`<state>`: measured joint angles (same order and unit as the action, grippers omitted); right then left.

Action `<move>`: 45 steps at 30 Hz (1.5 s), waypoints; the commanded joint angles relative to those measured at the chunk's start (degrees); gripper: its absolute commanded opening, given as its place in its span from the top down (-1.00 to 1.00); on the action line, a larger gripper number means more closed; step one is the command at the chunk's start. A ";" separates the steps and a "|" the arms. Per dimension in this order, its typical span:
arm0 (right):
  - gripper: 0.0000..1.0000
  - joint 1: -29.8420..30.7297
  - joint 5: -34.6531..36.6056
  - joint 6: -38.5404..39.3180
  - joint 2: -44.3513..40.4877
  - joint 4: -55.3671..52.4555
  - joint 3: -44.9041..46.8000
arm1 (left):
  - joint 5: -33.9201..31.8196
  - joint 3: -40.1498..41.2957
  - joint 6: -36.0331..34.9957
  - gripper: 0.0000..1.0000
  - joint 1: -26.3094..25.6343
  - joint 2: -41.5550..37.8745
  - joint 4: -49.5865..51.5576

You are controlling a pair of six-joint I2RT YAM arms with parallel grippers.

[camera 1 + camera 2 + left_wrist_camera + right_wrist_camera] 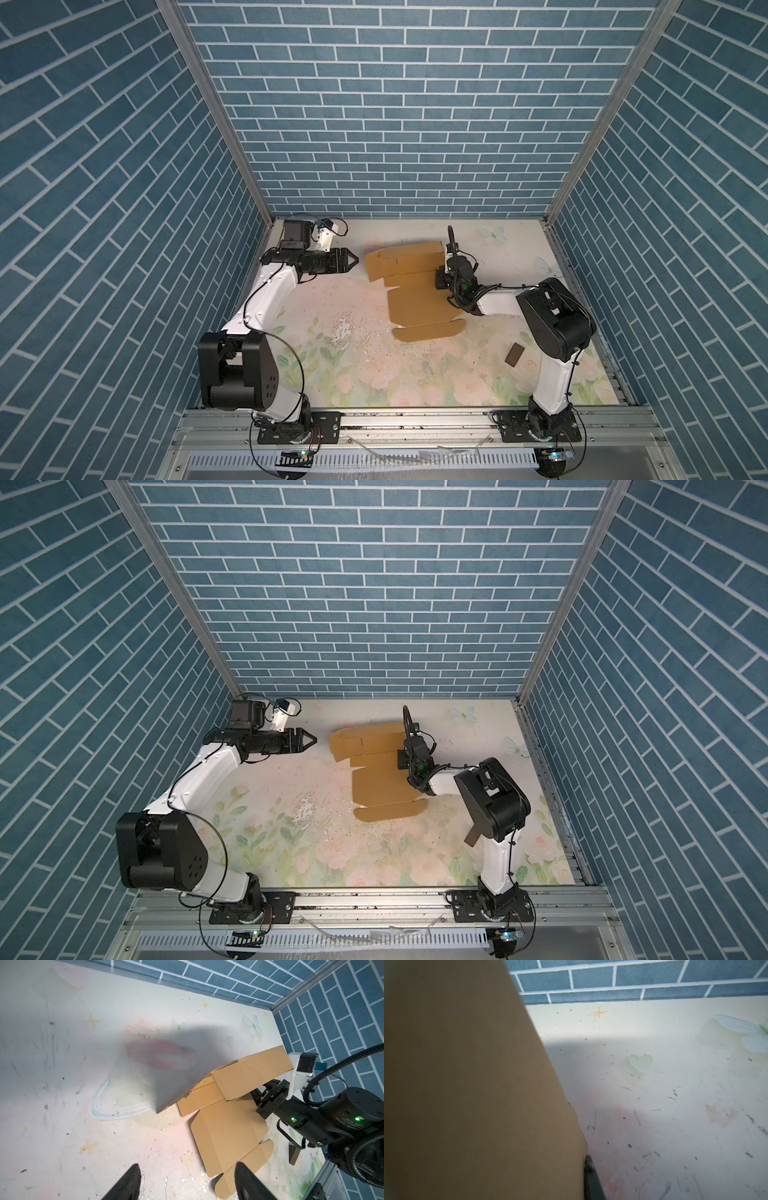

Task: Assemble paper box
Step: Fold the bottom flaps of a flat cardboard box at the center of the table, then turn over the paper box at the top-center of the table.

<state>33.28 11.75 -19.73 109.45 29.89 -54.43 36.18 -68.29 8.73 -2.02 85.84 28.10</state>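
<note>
Paper box [415, 299]: a partly folded tan cardboard sheet, right of centre and towards the back of the table [353, 374].
Long axis: runs from the back wall towards the robot bases, slightly slanted.
Near end: a narrow flap with rounded tabs [428, 330] lies flat and points towards the bases.
Far end: a wide panel [403, 259] is folded up off the table, its length running left to right across the sheet.
Right gripper [260, 1094]: closed tight on the right-hand edge of the box by the raised panel. In the right wrist view the cardboard [467, 1084] fills the picture beside one finger [589, 1167].
Left gripper [353, 259]: jaws wide apart and empty. It points at the left end of the raised panel, near it but apart.
Dark brown chip [514, 354]: lies on the table beside the right arm, well apart from the box.
</note>
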 commanded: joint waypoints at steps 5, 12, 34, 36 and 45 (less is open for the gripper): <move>0.80 -0.11 -1.20 -3.52 -0.53 -0.34 -1.35 | -2.26 7.22 9.55 -0.44 0.53 0.18 -9.08; 0.02 -0.20 -2.08 -2.86 -3.01 -2.42 0.76 | -2.34 16.79 22.91 -0.36 -0.33 1.16 -21.65; -0.11 -3.31 -13.69 6.98 -19.79 -16.74 2.41 | 0.77 5.15 5.61 -0.29 -0.75 2.12 -10.87; -0.06 -3.37 -14.96 6.32 -20.17 -18.98 0.72 | 0.88 4.22 4.65 -0.29 -0.88 2.66 -10.29; 0.00 -0.01 -13.44 2.67 -19.64 -35.61 -12.11 | -0.32 2.74 2.48 -0.29 -2.16 3.73 -8.03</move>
<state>31.48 -2.83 -16.25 91.00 2.48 -63.37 35.66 -65.01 13.21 -3.53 88.27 18.00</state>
